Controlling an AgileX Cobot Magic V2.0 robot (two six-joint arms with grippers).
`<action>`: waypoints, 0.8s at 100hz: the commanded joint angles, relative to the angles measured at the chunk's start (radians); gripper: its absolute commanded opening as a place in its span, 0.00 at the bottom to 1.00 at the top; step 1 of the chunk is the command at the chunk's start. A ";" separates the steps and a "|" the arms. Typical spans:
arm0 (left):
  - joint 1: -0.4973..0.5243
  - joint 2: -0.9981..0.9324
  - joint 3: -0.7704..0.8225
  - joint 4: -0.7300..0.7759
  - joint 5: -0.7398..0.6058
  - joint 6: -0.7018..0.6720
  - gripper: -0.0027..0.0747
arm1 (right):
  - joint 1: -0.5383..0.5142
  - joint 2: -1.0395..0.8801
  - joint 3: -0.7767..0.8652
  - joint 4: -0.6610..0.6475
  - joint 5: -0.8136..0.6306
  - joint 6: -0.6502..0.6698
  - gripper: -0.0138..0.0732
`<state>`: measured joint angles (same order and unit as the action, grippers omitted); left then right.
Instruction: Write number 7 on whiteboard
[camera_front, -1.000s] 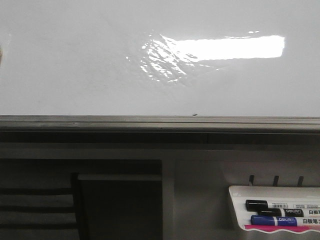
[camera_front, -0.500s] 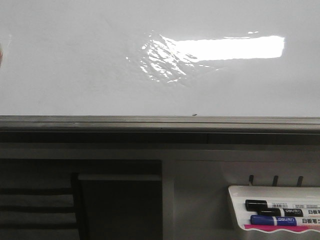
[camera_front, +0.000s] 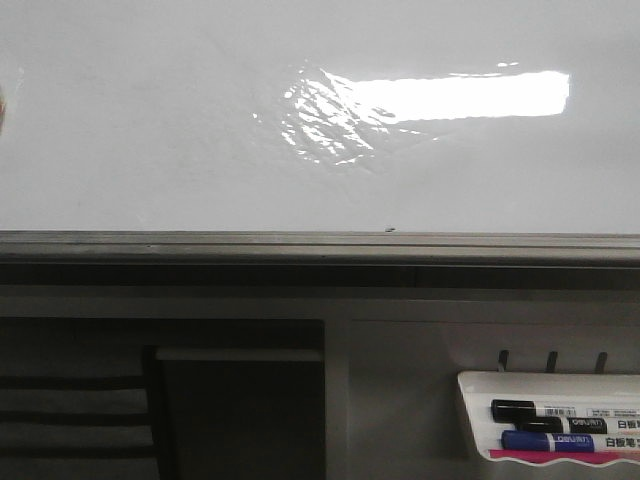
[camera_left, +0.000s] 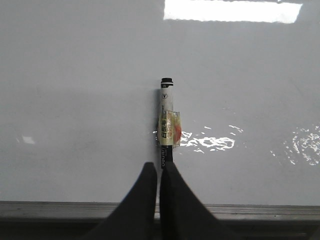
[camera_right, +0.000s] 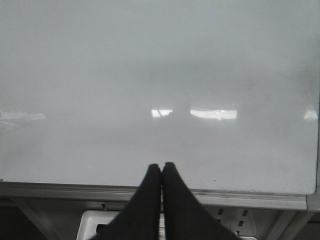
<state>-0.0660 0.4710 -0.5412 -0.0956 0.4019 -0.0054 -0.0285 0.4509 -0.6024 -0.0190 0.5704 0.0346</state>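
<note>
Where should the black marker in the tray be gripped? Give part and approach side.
Mid-barrel, on the white label beside the cap. The black marker lies lengthwise in the tray, so come through the tray's open face, fingers across the barrel. The blue marker lies close alongside, so room looks tight.

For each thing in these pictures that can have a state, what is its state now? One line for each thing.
whiteboard: blank, no number 7 visible.
left gripper: shut on the marker.
marker: held with its tip pointing at the whiteboard, uncapped as far as I can tell.
right gripper: shut, holding nothing.
black marker: capped, lying in the marker tray.
blue marker: capped, lying in the marker tray.
</note>
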 joint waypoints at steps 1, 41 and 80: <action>0.002 0.014 -0.035 -0.001 -0.067 -0.009 0.01 | -0.006 0.013 -0.037 -0.007 -0.099 -0.012 0.08; 0.002 0.014 -0.035 -0.001 -0.082 -0.009 0.01 | -0.006 0.013 -0.037 -0.007 -0.075 -0.003 0.09; 0.002 0.014 -0.035 0.033 -0.084 -0.009 0.65 | -0.006 0.016 -0.037 -0.007 -0.087 0.002 0.65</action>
<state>-0.0660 0.4734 -0.5412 -0.0614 0.3981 -0.0054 -0.0285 0.4548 -0.6033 -0.0190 0.5641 0.0382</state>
